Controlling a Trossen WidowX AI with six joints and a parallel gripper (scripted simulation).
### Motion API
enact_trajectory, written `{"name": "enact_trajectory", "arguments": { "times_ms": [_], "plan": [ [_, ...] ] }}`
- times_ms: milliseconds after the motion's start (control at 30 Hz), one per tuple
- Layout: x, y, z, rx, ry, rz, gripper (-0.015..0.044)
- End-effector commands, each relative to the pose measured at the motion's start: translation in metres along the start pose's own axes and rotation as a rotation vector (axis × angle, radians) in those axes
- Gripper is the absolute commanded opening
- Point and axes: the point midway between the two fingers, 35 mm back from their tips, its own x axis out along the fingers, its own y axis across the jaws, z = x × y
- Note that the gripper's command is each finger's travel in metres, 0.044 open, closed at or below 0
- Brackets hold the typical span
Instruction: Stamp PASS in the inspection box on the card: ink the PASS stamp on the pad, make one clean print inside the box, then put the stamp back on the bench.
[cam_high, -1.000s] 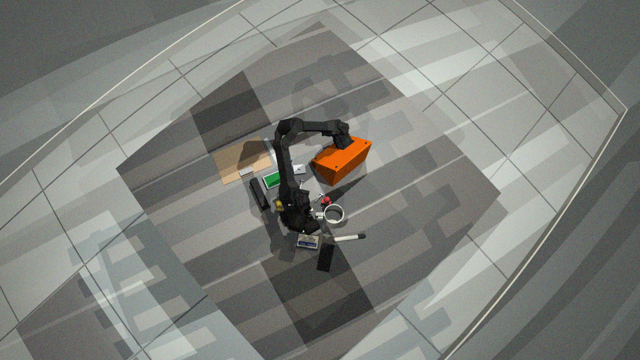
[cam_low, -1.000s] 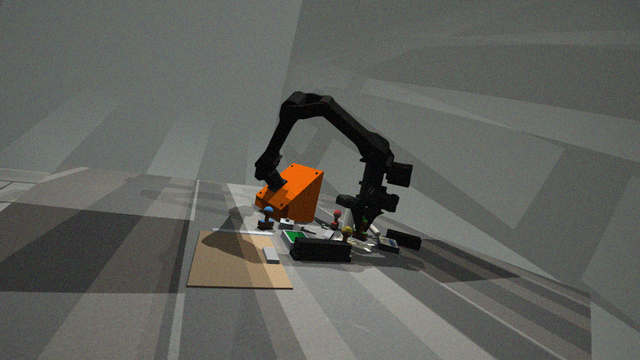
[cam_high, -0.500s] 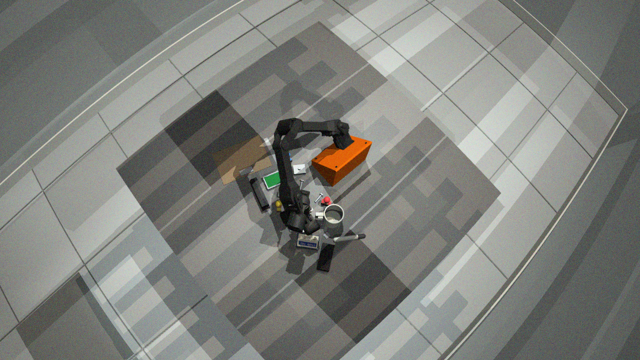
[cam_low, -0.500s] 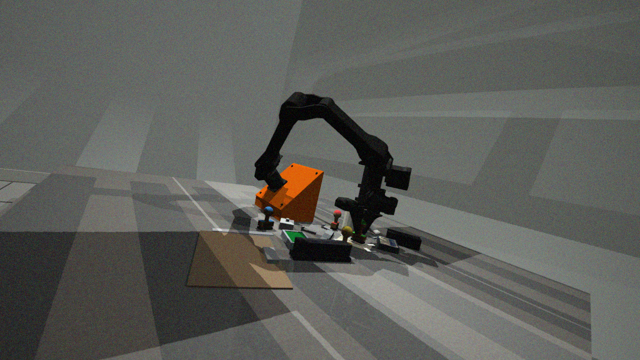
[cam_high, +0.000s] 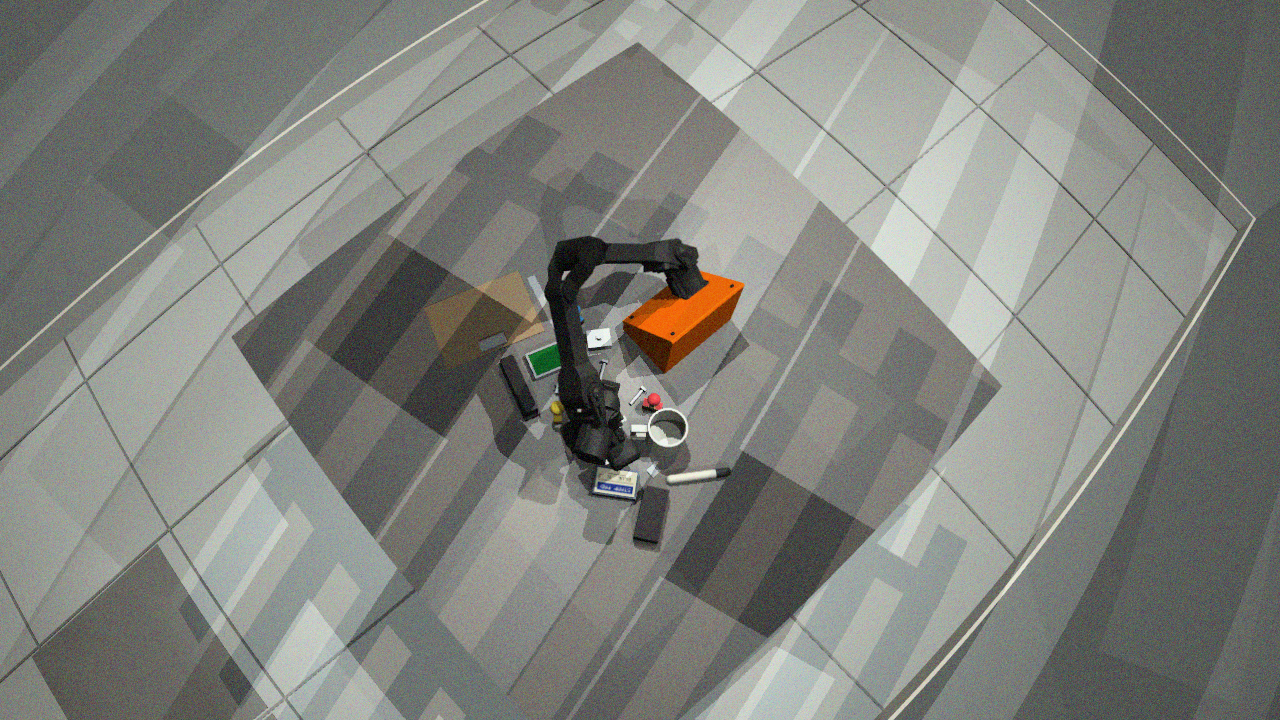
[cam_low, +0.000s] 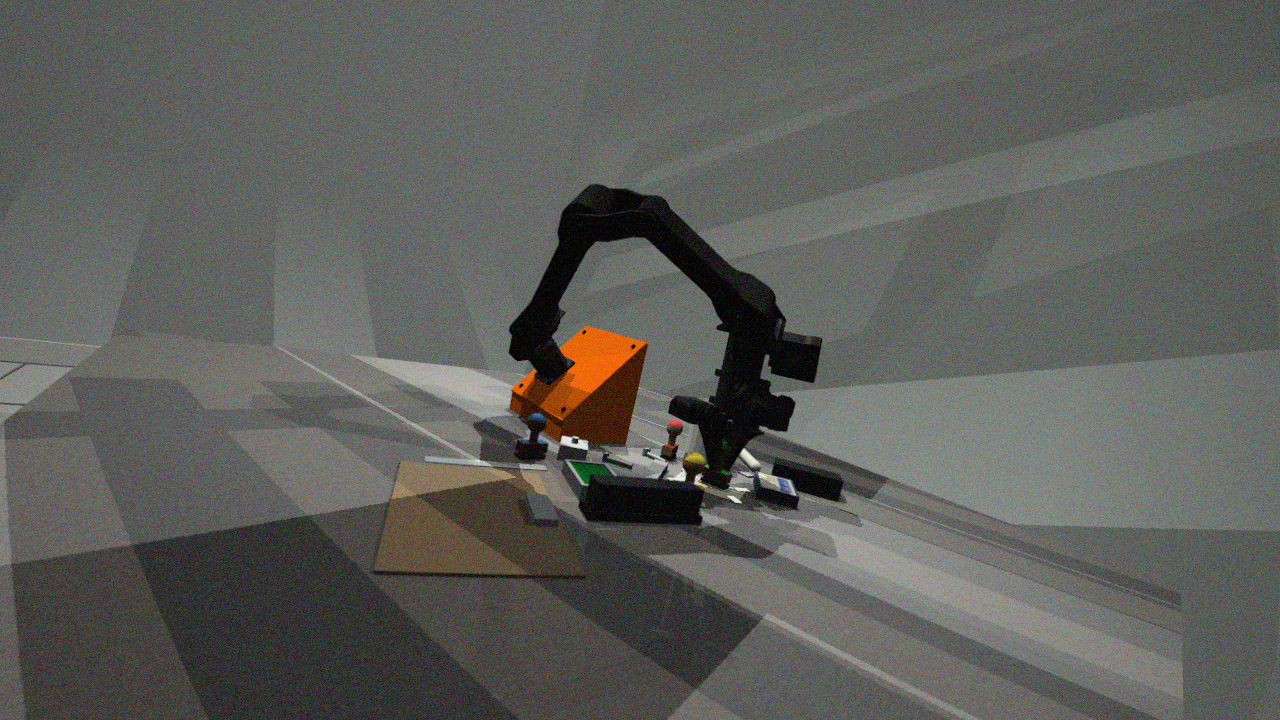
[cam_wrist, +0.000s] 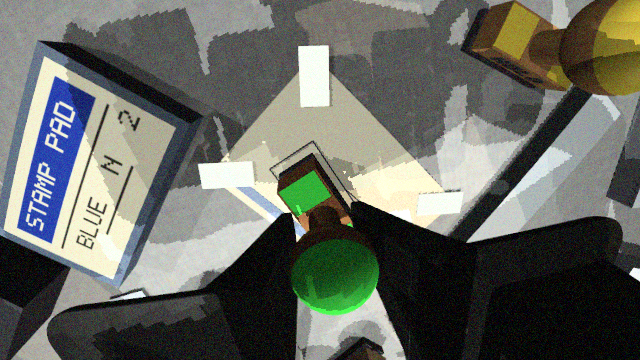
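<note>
My gripper is shut on the green-knobbed stamp, which is upright with its wooden block low over the card. The block covers much of the thin-lined box; the outline shows beyond its far end and along its right side. Whether the stamp face touches the card is hidden, as is any print below it. The stamp's lettering is not visible. The pad, labelled STAMP PAD BLUE, lies left of the card in the wrist view.
A yellow-knobbed stamp stands near the card. A red-knobbed stamp, white cup, marker and black block lie around it. A black bar and green panel are farther off.
</note>
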Motion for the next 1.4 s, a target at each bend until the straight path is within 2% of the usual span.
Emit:
{"name": "enact_trajectory", "arguments": {
  "times_ms": [0, 1367],
  "plan": [
    [0.0011, -0.0002, 0.0001, -0.006, -0.002, -0.002, 0.0],
    [0.0046, -0.0003, 0.0001, -0.006, -0.003, -0.003, 0.0]
  ]
}}
